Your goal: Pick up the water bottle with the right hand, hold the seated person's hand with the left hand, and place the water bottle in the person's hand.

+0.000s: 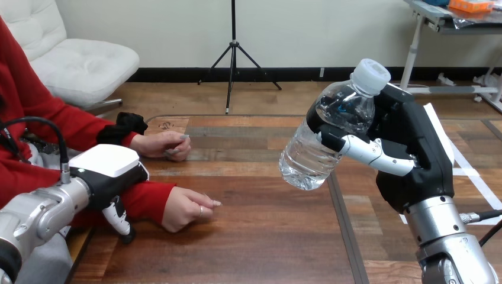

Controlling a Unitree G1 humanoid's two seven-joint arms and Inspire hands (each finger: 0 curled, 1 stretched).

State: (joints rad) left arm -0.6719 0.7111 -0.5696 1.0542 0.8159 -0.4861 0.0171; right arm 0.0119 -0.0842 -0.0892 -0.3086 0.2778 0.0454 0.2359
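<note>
My right hand [414,155] grips the water bottle [308,155] aloft; left hand [109,164] over the person's forearm [149,198], grasp unclear; handover not yet made.

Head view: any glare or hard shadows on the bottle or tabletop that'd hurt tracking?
Head view: bright highlights speckle the clear water bottle held in the right hand, and the floor shows through it. Head view: the table has a soft, even sheen, no blown-out patch. Head view: only a faint shadow lies under the person's nearer hand.

bright even light, soft shadows, glints on bottle [308,158]
</note>
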